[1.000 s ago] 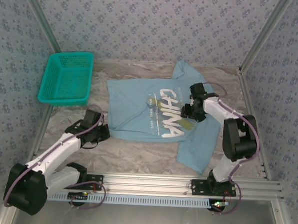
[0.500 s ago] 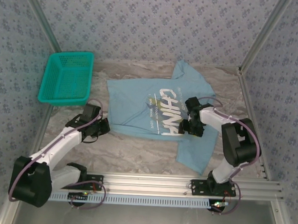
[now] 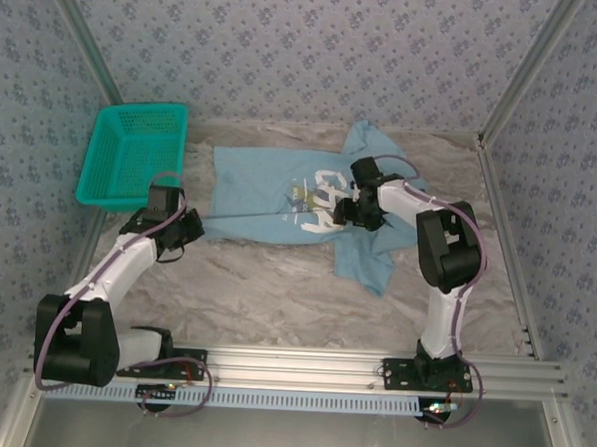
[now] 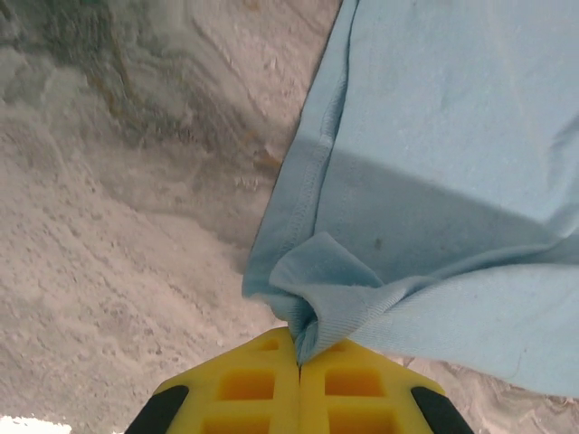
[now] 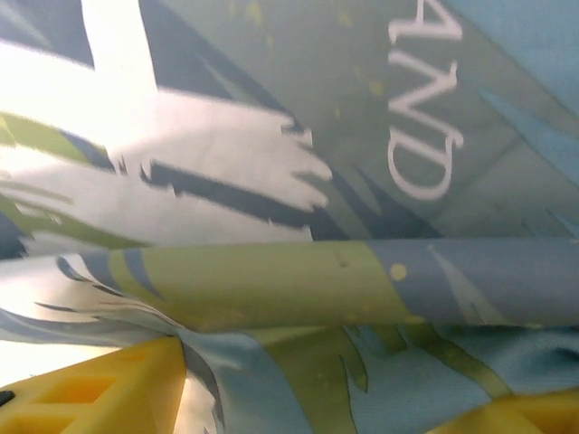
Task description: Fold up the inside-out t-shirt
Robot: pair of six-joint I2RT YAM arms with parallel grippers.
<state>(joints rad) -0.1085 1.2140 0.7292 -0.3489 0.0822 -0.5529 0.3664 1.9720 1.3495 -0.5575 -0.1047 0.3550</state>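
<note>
I'd call this a robotics lab's test booth, not anybody's home. Two robot arms (image 3: 116, 269) are bolted to an aluminium rail (image 3: 311, 366) at the near edge of a table (image 3: 275, 297) with a marble-look top. Bare metal posts (image 3: 522, 75) frame the corners. The walls (image 3: 288, 43) carry a small repeating flower pattern, wallpaper or printed cloth, I can't tell which. Loose cables (image 3: 175, 377) hang off the rail. A t-shirt (image 3: 250, 186) and a green plastic basket (image 3: 129, 201) lie out like props.

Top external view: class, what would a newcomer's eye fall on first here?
The light blue t-shirt lies bunched in the middle, its white print crumpled at the right claw. The left claw pinches the shirt's corner, with a taut crease running across the cloth from it. A teal basket sits at the far left.
</note>
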